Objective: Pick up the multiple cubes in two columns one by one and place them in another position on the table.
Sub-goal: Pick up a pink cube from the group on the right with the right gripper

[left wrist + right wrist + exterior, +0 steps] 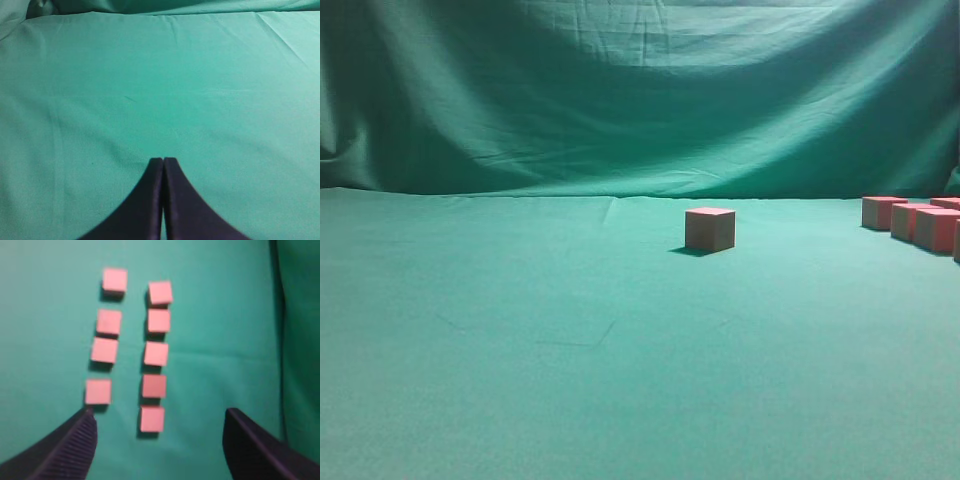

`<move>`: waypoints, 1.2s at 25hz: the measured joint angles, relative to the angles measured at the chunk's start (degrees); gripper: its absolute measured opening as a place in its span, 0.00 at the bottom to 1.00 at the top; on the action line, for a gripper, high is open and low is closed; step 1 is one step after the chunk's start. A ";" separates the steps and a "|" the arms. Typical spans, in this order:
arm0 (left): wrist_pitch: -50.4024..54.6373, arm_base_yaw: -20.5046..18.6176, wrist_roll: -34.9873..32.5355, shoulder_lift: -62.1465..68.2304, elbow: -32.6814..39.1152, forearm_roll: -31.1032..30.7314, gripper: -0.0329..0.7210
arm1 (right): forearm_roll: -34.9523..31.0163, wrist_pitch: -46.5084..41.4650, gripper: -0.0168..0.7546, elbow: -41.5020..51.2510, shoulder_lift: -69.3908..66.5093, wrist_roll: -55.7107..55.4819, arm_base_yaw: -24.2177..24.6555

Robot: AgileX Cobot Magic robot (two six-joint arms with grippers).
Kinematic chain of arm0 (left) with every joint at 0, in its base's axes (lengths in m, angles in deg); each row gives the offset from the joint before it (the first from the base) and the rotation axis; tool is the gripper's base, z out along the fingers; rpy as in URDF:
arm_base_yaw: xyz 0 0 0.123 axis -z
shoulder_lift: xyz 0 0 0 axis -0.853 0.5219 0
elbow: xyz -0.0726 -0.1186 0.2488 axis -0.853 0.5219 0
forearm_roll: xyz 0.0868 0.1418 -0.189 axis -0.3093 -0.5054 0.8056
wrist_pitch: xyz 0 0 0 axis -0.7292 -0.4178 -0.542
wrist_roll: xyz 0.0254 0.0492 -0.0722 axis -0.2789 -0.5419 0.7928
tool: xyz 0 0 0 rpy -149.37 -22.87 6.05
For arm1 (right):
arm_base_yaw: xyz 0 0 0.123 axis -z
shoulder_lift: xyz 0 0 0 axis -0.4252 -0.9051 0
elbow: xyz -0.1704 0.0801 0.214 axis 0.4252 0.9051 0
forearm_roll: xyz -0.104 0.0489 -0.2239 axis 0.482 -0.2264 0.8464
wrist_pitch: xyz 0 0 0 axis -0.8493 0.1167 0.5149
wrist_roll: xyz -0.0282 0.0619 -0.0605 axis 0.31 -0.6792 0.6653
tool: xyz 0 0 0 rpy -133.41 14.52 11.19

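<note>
One pink-topped cube (710,229) stands alone on the teal table (570,340) near the middle. More cubes (920,222) sit at the right edge of the exterior view. The right wrist view looks down on two columns of cubes, a left column (106,336) and a right column (157,347). My right gripper (157,432) is open and empty above the near end of the columns, with the nearest cube (152,419) between its fingers' line. My left gripper (163,161) is shut and empty over bare cloth. Neither gripper shows in the exterior view.
A draped green backdrop (640,90) hangs behind the table. A fold of dark cloth (295,340) runs along the right side of the right wrist view.
</note>
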 joint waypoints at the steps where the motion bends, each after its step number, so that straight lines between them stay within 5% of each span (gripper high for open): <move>1: 0.00 0.00 0.00 0.00 0.00 0.00 0.04 | 0.00 0.16 0.71 2.32 0.00 -0.26 1.41; 13: 0.00 0.00 0.00 0.00 0.00 0.00 0.04 | -2.26 20.83 0.71 28.61 0.00 -0.38 5.70; 30: 0.00 0.00 0.00 0.00 0.00 0.00 0.04 | -3.68 31.89 0.71 29.15 -14.17 2.34 6.28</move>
